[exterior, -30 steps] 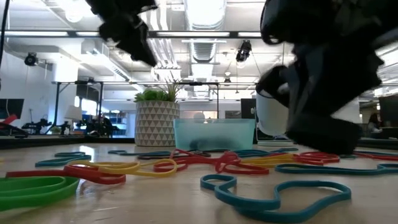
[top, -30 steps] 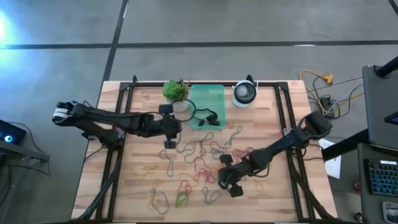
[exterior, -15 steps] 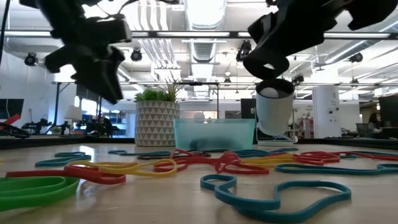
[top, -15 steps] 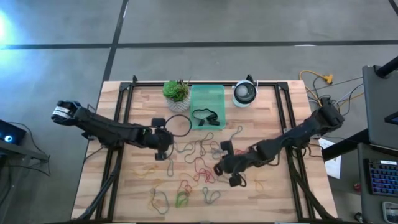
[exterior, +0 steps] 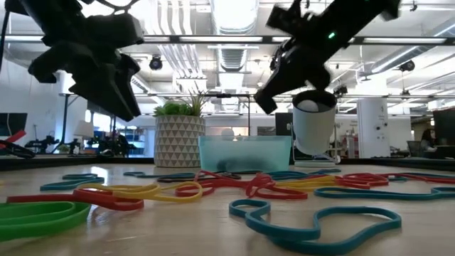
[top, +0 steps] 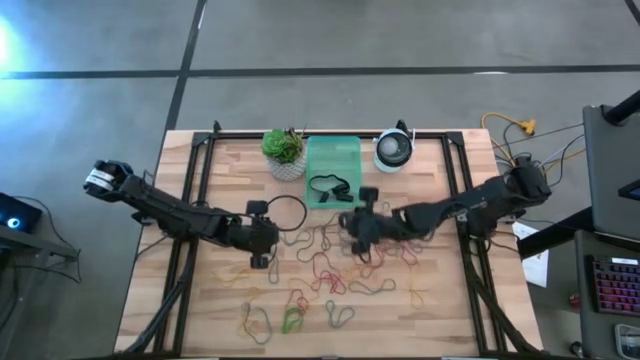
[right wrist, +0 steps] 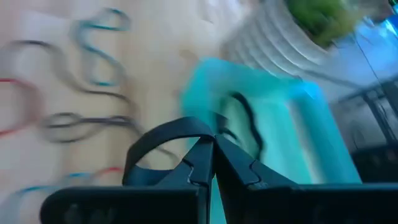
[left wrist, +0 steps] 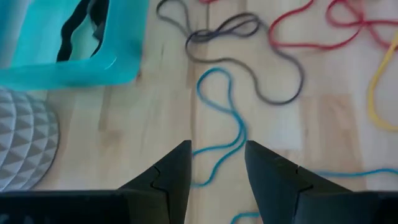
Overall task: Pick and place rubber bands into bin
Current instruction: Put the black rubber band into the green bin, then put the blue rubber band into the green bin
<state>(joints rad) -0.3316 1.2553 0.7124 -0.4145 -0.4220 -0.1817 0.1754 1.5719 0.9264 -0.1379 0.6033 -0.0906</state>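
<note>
Your right end effector (top: pixel 358 221) was closed on a dark rubber band (right wrist: pixel 163 144) mid-counter, near the bin (top: pixel 333 171) at the far edge. Your left end effector (left wrist: pixel 216 163) was apart over loose rubber bands (top: pixel 318 270).

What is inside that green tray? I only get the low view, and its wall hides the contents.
Observer: From above, a black band lies in the bin.
Operator: Is the right claw carrying anything?
Observer: Its wrist view shows the right claw shut on a dark band.
Operator: And the left one?
Observer: The left claw is open and empty, above a blue band on the table.
</note>
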